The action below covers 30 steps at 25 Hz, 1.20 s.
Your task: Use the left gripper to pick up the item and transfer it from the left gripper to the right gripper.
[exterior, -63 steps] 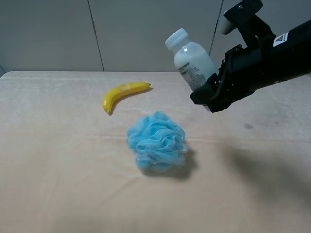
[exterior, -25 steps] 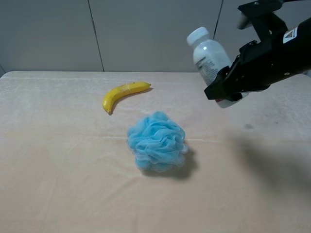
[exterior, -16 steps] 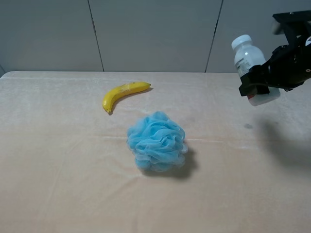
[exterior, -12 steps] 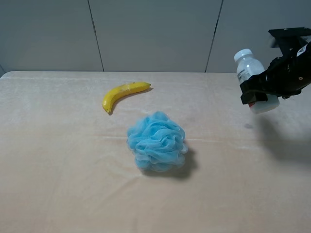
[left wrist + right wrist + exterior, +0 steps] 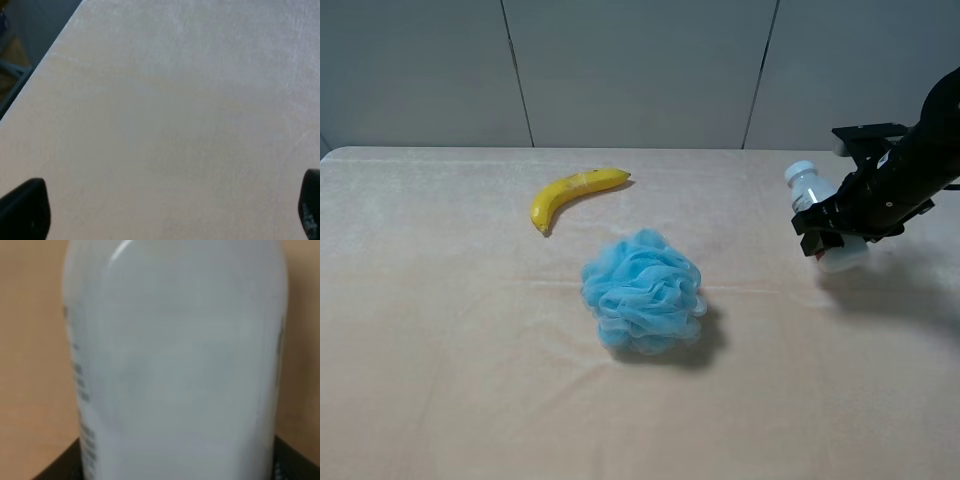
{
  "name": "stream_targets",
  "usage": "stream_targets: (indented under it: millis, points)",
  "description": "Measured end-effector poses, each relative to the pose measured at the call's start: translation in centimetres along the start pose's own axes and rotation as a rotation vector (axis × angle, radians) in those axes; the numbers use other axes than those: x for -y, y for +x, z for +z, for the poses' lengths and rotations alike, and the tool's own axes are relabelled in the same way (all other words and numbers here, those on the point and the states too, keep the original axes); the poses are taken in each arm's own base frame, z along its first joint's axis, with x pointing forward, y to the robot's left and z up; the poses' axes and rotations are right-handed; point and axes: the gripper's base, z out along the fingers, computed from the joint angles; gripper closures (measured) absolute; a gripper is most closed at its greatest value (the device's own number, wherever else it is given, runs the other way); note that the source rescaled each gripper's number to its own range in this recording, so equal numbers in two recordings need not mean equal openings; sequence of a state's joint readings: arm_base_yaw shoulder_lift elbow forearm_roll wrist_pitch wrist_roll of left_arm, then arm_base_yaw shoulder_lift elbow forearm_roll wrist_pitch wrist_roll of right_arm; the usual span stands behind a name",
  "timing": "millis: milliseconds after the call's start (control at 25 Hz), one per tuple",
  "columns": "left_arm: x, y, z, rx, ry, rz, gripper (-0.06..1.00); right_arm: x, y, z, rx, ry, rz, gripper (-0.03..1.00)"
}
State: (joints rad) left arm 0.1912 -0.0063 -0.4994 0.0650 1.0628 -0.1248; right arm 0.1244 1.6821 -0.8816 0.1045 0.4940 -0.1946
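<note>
The item, a translucent-white bottle (image 5: 812, 192) with a white round cap, is held in my right gripper (image 5: 838, 228) at the right of the table. It is tilted, cap toward the upper left, with its base low over the cloth; I cannot tell whether it touches. In the right wrist view the bottle (image 5: 175, 365) fills the frame, with dark print down one side. My left gripper (image 5: 167, 207) is open and empty over bare cloth, with only its black fingertips (image 5: 22, 210) showing. It is out of the exterior view.
A blue mesh bath sponge (image 5: 643, 291) lies mid-table. A yellow banana (image 5: 572, 193) lies behind it to the left. The table (image 5: 440, 350) has a beige cloth, and a grey panelled wall stands behind. The table's left edge (image 5: 30, 75) shows in the left wrist view.
My right gripper has carried the bottle from above mid-table out to the right, then down and slightly back left, low over the cloth. The sponge and banana have not moved.
</note>
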Motion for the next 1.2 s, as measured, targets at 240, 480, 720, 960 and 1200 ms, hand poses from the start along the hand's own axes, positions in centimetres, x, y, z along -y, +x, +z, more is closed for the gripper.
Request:
stream_targets:
  millis: [240,480,720,960,1200]
  points:
    - [0.0,0.0,0.0,0.000,0.000,0.000,-0.06,0.1,0.3,1.7,-0.036,0.003,-0.007,0.90]
    - [0.0,0.0,0.0,0.000,0.000,0.000,-0.06,0.2,0.2,2.0,-0.032,0.006,0.003,0.50]
    - [0.0,0.0,0.0,0.000,0.000,0.000,-0.06,0.2,-0.1,1.8,-0.040,0.004,0.024,-0.01]
    - [0.0,0.0,0.0,0.000,0.000,0.000,-0.06,0.0,-2.0,-2.1,-0.054,-0.012,0.045,-0.03]
    - [0.0,0.0,0.0,0.000,0.000,0.000,-0.06,-0.5,-2.0,-9.6,-0.014,-0.023,0.081,-0.03]
